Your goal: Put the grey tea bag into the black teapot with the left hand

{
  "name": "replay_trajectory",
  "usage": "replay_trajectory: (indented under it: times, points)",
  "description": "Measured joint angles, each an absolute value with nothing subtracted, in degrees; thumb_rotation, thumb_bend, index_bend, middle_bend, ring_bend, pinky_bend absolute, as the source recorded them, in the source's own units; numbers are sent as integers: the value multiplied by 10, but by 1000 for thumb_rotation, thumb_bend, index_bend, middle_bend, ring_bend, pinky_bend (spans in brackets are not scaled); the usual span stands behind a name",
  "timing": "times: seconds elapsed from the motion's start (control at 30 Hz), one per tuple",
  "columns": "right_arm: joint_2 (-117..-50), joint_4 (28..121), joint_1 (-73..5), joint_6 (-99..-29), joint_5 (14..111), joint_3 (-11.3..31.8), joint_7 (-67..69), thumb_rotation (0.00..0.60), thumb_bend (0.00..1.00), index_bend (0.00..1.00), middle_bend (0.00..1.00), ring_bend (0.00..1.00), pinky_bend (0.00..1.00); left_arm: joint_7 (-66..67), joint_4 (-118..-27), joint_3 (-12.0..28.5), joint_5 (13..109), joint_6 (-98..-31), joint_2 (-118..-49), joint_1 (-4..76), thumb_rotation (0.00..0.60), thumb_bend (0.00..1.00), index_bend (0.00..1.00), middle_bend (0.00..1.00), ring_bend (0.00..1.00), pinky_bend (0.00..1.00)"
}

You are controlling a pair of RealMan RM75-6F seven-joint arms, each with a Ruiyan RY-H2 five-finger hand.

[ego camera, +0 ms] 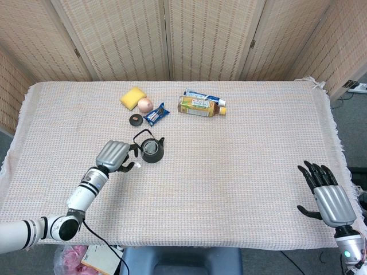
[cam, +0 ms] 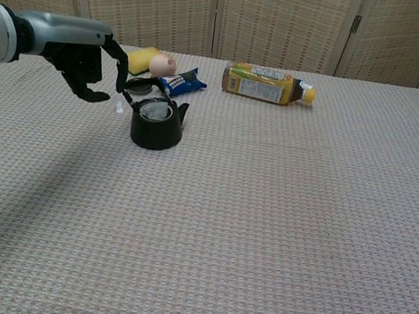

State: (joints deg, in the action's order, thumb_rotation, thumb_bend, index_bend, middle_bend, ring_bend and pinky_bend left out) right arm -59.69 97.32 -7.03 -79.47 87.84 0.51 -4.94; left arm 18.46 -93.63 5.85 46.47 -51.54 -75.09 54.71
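The grey tea bag is sitting inside the black teapot — the left hand is hovering beside it, fingers apart, released; the right hand is hanging open.

We see a table draped in a pale woven cloth, fringe hanging at three o'clock. Folding woven screens stand across twelve o'clock. Grey floor shows at three o'clock. Light is soft and even.
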Motion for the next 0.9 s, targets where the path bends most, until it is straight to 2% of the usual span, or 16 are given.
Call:
replay_trajectory:
  times: [0.23, 0.37, 0.43, 0.53, 0.7, 0.77, 0.9]
  points:
    - [-598, 972, -69, -794, 869, 8, -50, 600, 80, 0, 0, 0, 0, 141, -877, 62, 486, -464, -773, 541, 600, 480, 275, 1000, 942, 1000]
    - [-597, 971, -70, -792, 867, 9, -47, 600, 83, 0, 0, 0, 0, 135, -875, 62, 491, -450, -765, 538, 600, 458, 135, 1000, 876, 1000]
    - [-596, 970, -70, -792, 868, 9, -45, 600, 85, 0, 0, 0, 0, 135, -886, 62, 493, -452, -758, 535, 600, 408, 74, 1000, 859, 1000]
    - [-595, 970, -70, -791, 870, 8, -44, 600, 87, 0, 0, 0, 0, 136, -914, 63, 502, -464, -744, 529, 600, 384, 52, 1000, 869, 1000]
    - [-594, 972, -70, -793, 878, 6, -42, 600, 90, 0, 0, 0, 0, 150, -957, 65, 502, -471, -721, 527, 600, 383, 1, 1000, 982, 1000]
    - [-594, 972, -70, -794, 879, 6, -40, 600, 90, 0, 0, 0, 0, 154, -961, 65, 486, -459, -718, 532, 600, 400, 0, 1000, 996, 1000]
    - [-593, 970, -71, -790, 877, 6, -36, 600, 91, 0, 0, 0, 0, 153, -970, 66, 435, -417, -708, 547, 600, 546, 0, 1000, 1000, 1000]
